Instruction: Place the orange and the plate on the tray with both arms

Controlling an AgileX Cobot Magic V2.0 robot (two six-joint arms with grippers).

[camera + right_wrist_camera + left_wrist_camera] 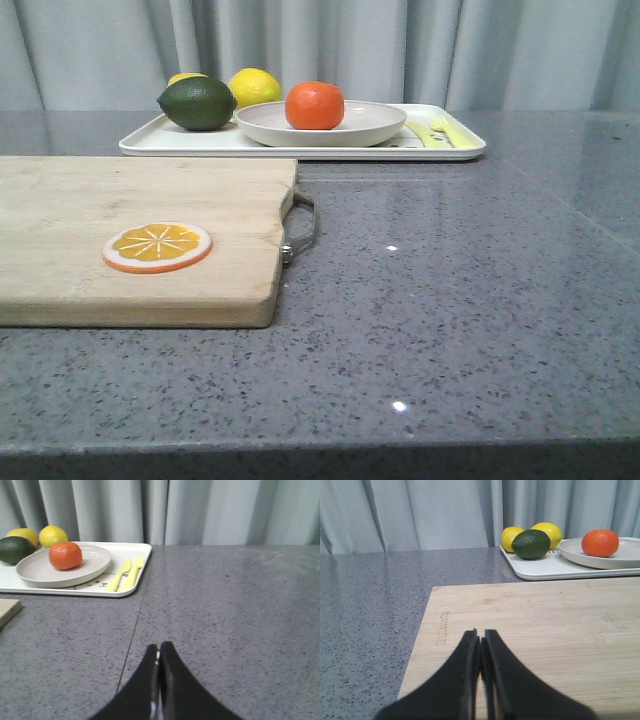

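Note:
The orange [314,105] sits in the off-white plate [380,122], and the plate rests on the white tray [150,142] at the back of the table. They also show in the left wrist view, orange [600,542], plate [625,557], tray [545,570], and in the right wrist view, orange [65,555], plate [35,572], tray [135,555]. My left gripper [480,636] is shut and empty over the wooden cutting board [545,625]. My right gripper [159,647] is shut and empty over the bare grey table, short of the tray. Neither gripper shows in the front view.
A dark green fruit [197,103] and two yellow lemons [255,87] lie on the tray's left part; yellow cutlery [440,132] lies on its right part. The cutting board [100,230] at front left carries an orange slice disc [157,246] and has a metal handle [303,225].

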